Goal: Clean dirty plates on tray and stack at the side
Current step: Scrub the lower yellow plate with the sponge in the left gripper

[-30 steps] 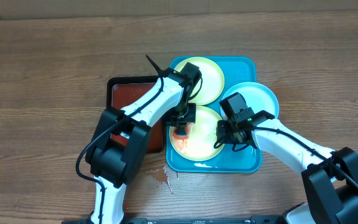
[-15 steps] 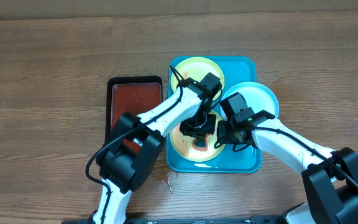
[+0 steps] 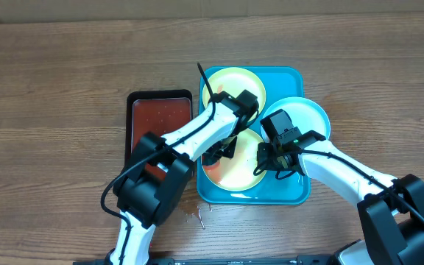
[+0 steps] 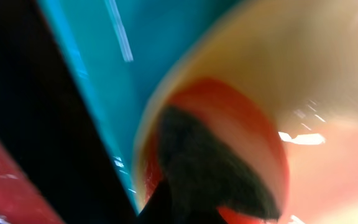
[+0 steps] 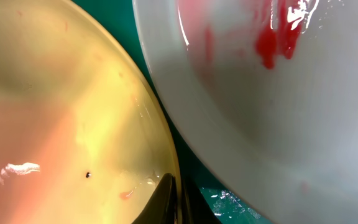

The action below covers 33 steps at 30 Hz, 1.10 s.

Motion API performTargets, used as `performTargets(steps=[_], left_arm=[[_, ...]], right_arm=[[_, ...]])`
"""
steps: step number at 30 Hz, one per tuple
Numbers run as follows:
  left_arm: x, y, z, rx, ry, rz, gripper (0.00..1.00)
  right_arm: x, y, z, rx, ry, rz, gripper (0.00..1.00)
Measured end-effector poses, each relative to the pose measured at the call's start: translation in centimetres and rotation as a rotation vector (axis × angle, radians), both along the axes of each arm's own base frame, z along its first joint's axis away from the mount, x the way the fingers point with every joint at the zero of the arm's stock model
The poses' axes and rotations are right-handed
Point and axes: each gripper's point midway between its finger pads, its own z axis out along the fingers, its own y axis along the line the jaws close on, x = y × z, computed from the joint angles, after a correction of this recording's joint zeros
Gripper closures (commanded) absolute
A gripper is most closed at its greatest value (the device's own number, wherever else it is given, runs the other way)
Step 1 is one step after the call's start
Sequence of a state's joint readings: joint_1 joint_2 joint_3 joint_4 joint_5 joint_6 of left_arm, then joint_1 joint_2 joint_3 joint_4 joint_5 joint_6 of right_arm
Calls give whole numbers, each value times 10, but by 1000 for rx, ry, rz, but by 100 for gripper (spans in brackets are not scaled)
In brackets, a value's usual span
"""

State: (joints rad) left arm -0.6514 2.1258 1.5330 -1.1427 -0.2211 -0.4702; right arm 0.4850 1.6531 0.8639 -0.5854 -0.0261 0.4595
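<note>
Now | left tool (image 3: 216, 152) over yellow plate (image 3: 235, 175) | right tool (image 3: 269, 163) at rim

Wooden table (image 3: 50, 66) bearing turquoise tray (image 3: 297, 193) just beside a smaller black tray (image 3: 129, 125).

Robot lab: wooden table (image 3: 57, 66), two arms (image 3: 186, 132).

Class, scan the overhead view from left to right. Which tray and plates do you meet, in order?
black tray → near yellow-green plate → light blue plate
</note>
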Motion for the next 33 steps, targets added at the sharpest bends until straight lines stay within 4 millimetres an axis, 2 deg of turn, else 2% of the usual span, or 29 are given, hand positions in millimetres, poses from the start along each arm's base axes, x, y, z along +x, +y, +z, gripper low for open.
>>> performTargets(steps=[4,13,16,18,21,24,29,33], left_arm=[[10,0,-2,-31,-22,17,96],[28,-28,-6,-321,17,68,96],[36,-54,-2,-472,19,67,96],[37,-78,1,-575,23,42,96],[26,-108,1,-659,56,-7,96],[8,-125,-2,-683,109,-39,96],[-4,-122,-2,-682,172,4,96],[-19,-101,-3,-600,245,64,96]], right_arm=[[0,1,0,4,2,1,96],[-1,0,0,1,5,0,96],[-1,0,0,1,5,0,96],[-1,0,0,1,4,0,96],[-1,0,0,1,5,-1,96],[-2,-1,0,-2,8,-2,96],[-2,-3,0,-5,13,-4,96],[-1,-2,0,0,8,-4,96]])
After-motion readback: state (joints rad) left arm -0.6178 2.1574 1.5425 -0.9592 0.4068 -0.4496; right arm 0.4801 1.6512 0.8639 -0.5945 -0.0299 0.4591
